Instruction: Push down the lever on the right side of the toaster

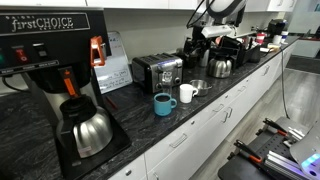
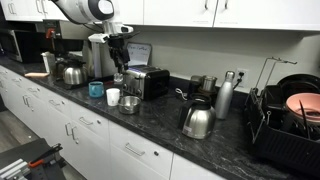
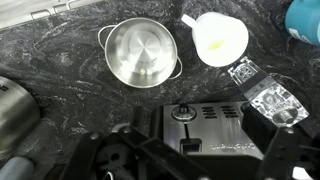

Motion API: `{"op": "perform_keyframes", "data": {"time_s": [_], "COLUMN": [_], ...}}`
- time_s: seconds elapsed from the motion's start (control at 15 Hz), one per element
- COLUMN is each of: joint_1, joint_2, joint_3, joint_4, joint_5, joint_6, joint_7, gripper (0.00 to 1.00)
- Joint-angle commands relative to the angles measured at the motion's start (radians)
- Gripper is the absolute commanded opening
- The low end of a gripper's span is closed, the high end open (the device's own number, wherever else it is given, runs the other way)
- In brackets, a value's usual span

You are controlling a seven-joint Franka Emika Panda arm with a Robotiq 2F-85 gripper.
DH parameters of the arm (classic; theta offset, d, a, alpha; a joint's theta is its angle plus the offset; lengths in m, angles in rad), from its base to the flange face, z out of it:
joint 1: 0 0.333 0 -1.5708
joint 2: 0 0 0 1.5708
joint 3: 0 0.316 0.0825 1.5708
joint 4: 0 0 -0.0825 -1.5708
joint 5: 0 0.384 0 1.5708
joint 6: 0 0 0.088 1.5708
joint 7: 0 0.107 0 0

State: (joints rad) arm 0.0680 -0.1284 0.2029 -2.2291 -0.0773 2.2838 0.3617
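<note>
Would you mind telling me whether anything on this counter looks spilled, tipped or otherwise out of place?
Nothing stands out. The blue mug, white mug and empty steel bowl stand upright near the toaster, and no spill shows on the dark counter.

Black-and-chrome toaster (image 1: 157,72) on dark (white-veined) marbled counter (image 1: 140,118).

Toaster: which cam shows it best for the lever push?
Best in an exterior view: the toaster shows whole, chrome face toward the camera. In an exterior view from along the counter, the toaster looks smaller and darker. The wrist view catches only part of its chrome front from above.
</note>
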Motion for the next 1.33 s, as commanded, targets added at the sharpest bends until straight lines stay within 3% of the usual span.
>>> {"op": "perform_keyframes", "data": {"time_s": [0.0, 0.53, 1.27], "joint_1": [0.015, 0.015, 0.022], "joint_2": [0.0, 0.0, 0.164], "joint_3": [-0.015, -0.015, -0.037], "joint_4": [0.001, 0.001, 0.053], "joint_5": [-0.002, -0.002, -0.234], "joint_6": [-0.002, -0.002, 0.294], "joint_7": [0.001, 0.001, 0.166], "gripper": [1.0, 1.0, 1.0]}}
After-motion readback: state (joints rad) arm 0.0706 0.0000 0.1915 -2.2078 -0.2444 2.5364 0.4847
